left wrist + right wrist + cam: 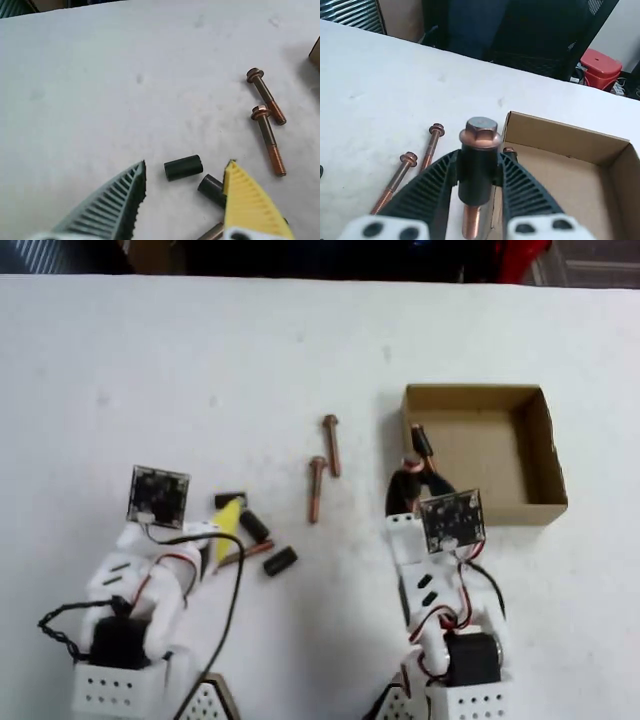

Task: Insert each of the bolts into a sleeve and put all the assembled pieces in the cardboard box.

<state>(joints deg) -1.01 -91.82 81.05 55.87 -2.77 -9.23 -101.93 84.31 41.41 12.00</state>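
Observation:
My right gripper (477, 172) is shut on an assembled piece (475, 170), a copper bolt pushed through a black sleeve. It holds the piece at the left wall of the cardboard box (520, 445), seen from above at the right gripper (418, 465). My left gripper (186, 165) is open low over the table. One loose black sleeve (183, 167) lies between its grey and yellow fingertips, and a second sleeve (211, 188) lies by the yellow finger (250, 205). Two bare bolts (330, 445) (316, 488) lie side by side mid-table.
A third black sleeve (280, 561) and another copper bolt (245, 553) lie close to the left gripper (224, 522). The strip along the table's far edge is bare white. Dark furniture and a red object (601, 67) stand beyond the far edge.

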